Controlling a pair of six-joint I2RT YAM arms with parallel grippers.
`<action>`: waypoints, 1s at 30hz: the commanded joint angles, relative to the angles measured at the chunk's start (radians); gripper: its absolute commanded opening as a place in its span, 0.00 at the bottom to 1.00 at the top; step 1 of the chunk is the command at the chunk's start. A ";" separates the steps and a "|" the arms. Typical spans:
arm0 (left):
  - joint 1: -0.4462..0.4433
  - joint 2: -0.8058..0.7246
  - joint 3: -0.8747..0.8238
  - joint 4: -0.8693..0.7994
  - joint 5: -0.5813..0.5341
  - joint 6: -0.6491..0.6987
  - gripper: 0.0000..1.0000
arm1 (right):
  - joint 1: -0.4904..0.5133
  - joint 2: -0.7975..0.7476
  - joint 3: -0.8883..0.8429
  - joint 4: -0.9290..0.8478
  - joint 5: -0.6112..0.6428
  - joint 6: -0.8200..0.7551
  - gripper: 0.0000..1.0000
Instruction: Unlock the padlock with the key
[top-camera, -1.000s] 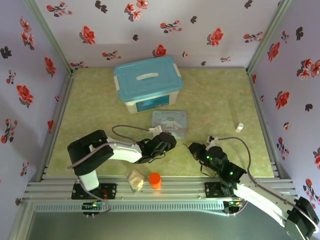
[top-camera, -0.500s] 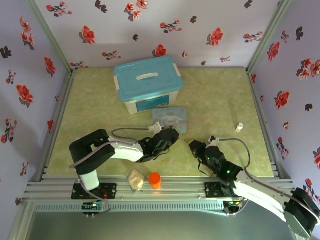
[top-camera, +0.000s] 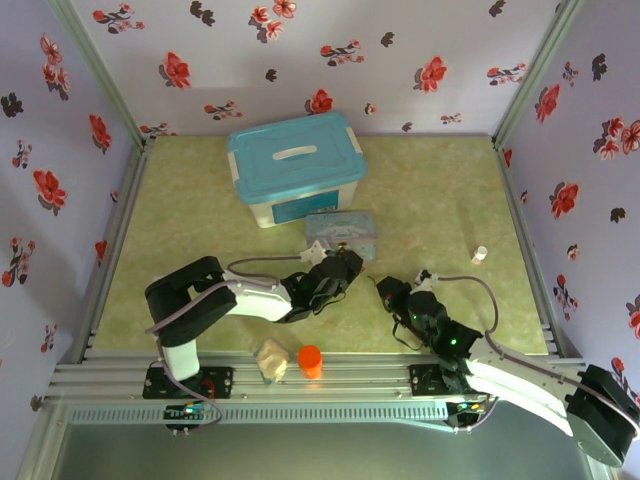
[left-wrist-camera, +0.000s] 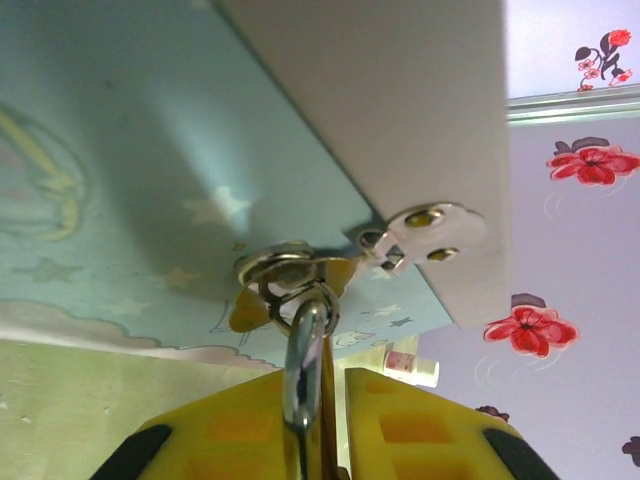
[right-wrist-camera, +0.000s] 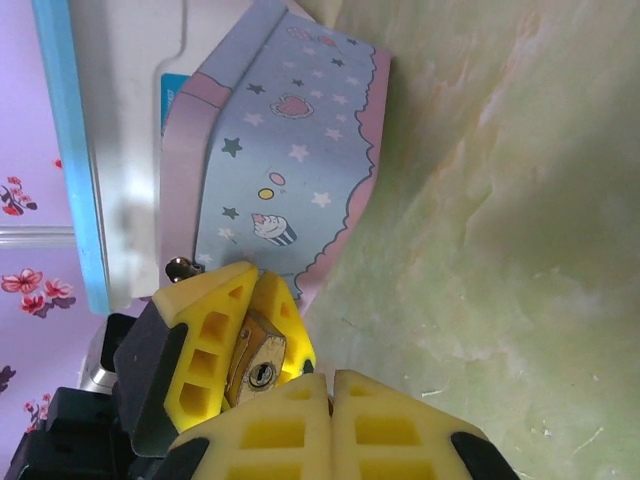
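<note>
The green worktop (top-camera: 440, 200) carries a blue-lidded storage box (top-camera: 295, 160) and, just in front of it, the pale-blue cartoon tin (right-wrist-camera: 290, 170), tilted off the flat. The left gripper (left-wrist-camera: 322, 400) is clamped on the brass padlock (right-wrist-camera: 257, 370) and presents its keyhole to the right gripper (right-wrist-camera: 330, 390), evidently for insertion. The silvery shackle (left-wrist-camera: 305, 345) threads the tin's hasp (left-wrist-camera: 290, 270), which likely explains the tilt. The right gripper is fully clenched just beside the keyhole. The key cannot be made out there, and yellow fingers (right-wrist-camera: 200, 345) mask much of the padlock.
</note>
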 joint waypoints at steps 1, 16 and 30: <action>0.003 0.009 0.035 0.057 -0.026 -0.034 0.00 | 0.011 0.000 0.033 0.015 0.071 0.014 0.00; -0.018 0.047 0.070 0.080 -0.028 -0.099 0.00 | 0.013 0.009 0.043 0.021 0.110 0.000 0.00; -0.024 0.063 0.101 0.074 -0.025 -0.102 0.00 | 0.014 0.030 0.050 0.016 0.117 0.002 0.00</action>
